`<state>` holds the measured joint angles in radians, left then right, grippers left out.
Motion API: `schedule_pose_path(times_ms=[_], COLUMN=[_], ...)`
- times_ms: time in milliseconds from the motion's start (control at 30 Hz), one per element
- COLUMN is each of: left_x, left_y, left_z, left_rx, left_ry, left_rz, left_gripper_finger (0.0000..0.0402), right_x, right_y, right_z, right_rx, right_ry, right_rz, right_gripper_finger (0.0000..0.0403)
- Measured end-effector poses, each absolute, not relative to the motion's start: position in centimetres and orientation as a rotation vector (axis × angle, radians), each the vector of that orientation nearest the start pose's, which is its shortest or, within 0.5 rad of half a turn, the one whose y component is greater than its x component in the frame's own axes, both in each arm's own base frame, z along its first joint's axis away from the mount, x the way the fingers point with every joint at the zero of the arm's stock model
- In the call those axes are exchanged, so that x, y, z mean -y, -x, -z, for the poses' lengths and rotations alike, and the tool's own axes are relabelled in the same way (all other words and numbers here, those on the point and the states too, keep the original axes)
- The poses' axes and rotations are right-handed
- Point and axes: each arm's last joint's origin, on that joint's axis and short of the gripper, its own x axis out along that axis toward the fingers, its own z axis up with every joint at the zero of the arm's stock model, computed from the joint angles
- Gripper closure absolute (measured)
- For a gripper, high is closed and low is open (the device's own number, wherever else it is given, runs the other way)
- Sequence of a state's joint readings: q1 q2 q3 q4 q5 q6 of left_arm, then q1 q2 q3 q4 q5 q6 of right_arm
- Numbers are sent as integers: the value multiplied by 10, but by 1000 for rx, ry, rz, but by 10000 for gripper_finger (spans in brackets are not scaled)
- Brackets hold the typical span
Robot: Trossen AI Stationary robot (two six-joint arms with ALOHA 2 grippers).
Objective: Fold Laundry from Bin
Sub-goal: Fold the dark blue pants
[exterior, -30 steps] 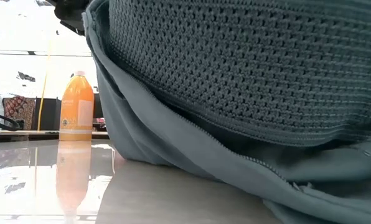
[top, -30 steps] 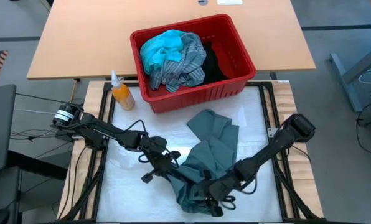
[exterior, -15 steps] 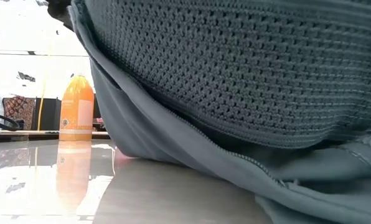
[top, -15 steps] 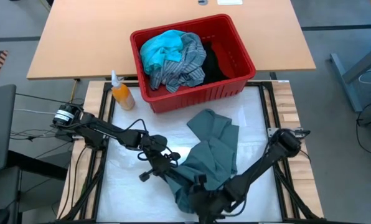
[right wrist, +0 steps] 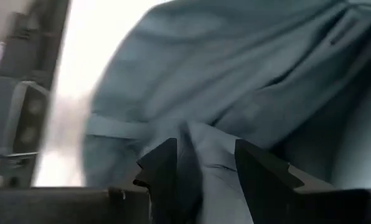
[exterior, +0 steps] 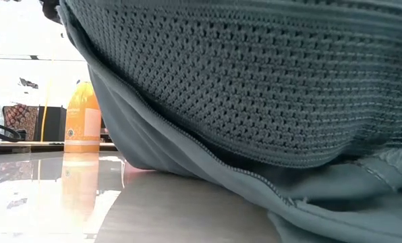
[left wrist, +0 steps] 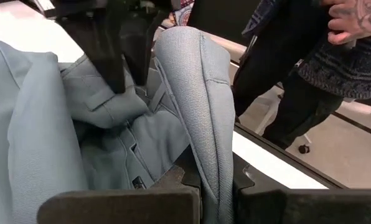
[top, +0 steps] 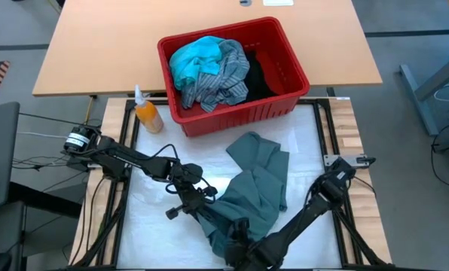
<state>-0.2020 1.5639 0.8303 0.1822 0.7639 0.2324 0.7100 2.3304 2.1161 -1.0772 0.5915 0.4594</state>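
Observation:
A grey-green garment [top: 256, 181] lies crumpled on the white table cover [top: 157, 233], stretching from the middle toward the near edge. It fills the low view [exterior: 255, 101]. My left gripper [top: 200, 205] is shut on its left edge. My right gripper [top: 243, 245] is part open at its near end. The red bin [top: 281, 102] stands at the far edge. It holds a turquoise garment [top: 194, 60], a striped shirt [top: 221, 79] and a black one [top: 256, 75]. My left gripper pinches a raised fold of the grey-green garment [left wrist: 213, 168] between its two fingers, coming low from the table's left. The fold has several layers and rises ahead of the fingers. My right gripper has a bunched fold at the garment's near end [right wrist: 201, 165] between its two fingers [right wrist: 162, 171], coming from the table's right. The rest of the cloth lies on the table beyond it.
An orange bottle [top: 148, 114] stands left of the bin and shows in the low view [exterior: 83, 111]. A wooden table [top: 96, 45] lies beyond. A person in dark clothes [left wrist: 310, 68] stands past the near edge. Bare white cover lies at the left.
My right gripper has sunk a little, still part open at the garment's near end. The garment's far part has stayed in place. In the low view the cloth has spread leftward, nearer the camera.

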Motion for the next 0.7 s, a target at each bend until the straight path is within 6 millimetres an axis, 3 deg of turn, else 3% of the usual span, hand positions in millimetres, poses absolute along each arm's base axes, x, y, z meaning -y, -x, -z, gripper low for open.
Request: schedule_pose_path(times_ms=[133, 300, 400, 567, 700], left_x=[83, 83, 82, 69, 53], left_y=[-305, -306, -310, -325, -335], left_z=[-202, -203, -209, -235, -261], left_rx=[-439, -428, -375, -200, -71], left_ry=[-45, -38, -49, -28, 36], left_rz=[1000, 998, 968, 888, 838], left_gripper_finger=[401, 401, 401, 401, 401], right_x=[-293, -291, -292, -292, -293], right_y=[-376, -372, -360, -317, -274], right_z=[-207, -212, -222, -259, -300], right_rx=[-1009, -1002, -1005, -913, -682], right_ry=[326, 218, 149, 58, -53], right_rz=[225, 304, 362, 550, 616], right_gripper_finger=[235, 359, 370, 370, 370])
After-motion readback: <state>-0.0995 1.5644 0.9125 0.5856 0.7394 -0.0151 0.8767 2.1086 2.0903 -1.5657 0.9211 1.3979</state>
